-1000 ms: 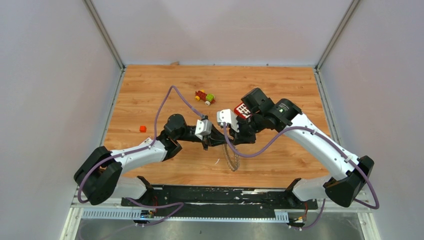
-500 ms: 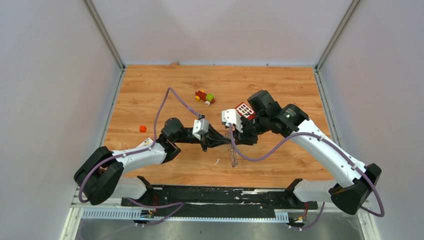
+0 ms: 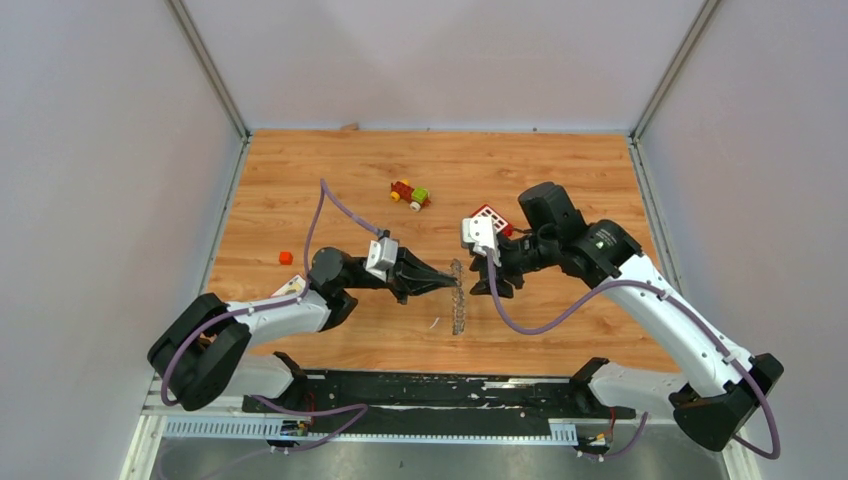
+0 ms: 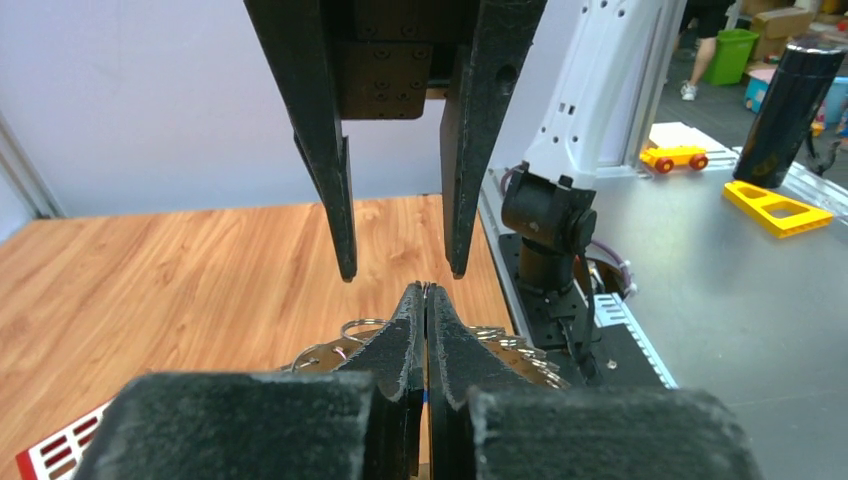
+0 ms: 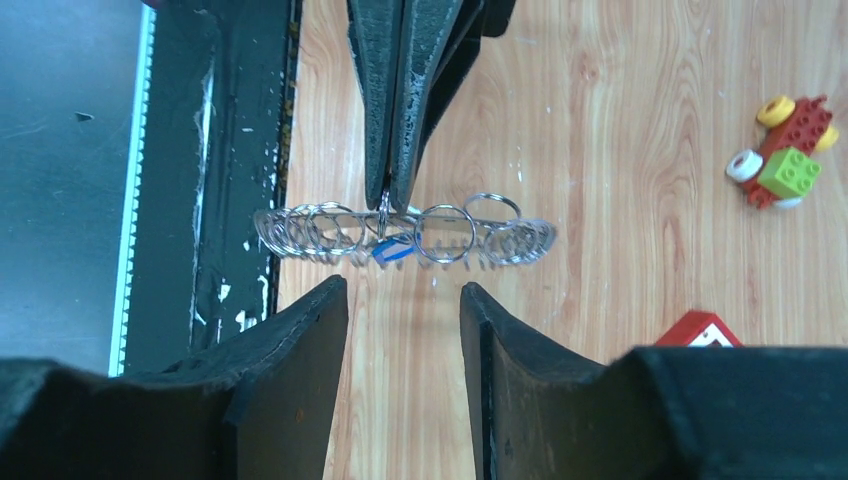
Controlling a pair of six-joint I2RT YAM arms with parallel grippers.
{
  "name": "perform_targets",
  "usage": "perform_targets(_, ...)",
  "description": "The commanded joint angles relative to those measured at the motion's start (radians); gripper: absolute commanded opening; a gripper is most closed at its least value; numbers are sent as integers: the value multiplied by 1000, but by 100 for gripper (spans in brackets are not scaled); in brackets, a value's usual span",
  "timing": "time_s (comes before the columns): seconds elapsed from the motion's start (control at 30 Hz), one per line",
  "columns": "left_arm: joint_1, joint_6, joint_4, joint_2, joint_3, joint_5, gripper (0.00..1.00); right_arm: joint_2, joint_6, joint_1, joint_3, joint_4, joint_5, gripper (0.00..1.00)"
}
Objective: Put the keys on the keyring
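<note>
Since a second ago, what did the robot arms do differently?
The right gripper let go of the keyring, opened its jaws and moved up a little. The left gripper stayed shut on the keyring, holding it up. The brick toy and small red cube did not move.

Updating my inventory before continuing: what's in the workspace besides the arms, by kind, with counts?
Keyring: 1
Red-yellow-green toy: 1
Red block with white squares: 1
Small red cube: 1
Tiny unclear bit: 1
White piece by the left arm: 1
Total: 6
</note>
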Motion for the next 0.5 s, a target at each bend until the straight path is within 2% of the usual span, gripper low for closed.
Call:
perform_targets(0.0, 5, -78, 192, 3, 0, 22, 0, -26, -25, -5, -22, 54, -126, 45)
perform_targets(0.17, 5, -128, 268, 15, -2, 31, 0, -20, -36, -4, -49, 72, -199, 40)
perform_targets(0.47, 4, -173, 351, 35, -8, 44, 0, -18, -34, -5, -94, 118, -236, 38)
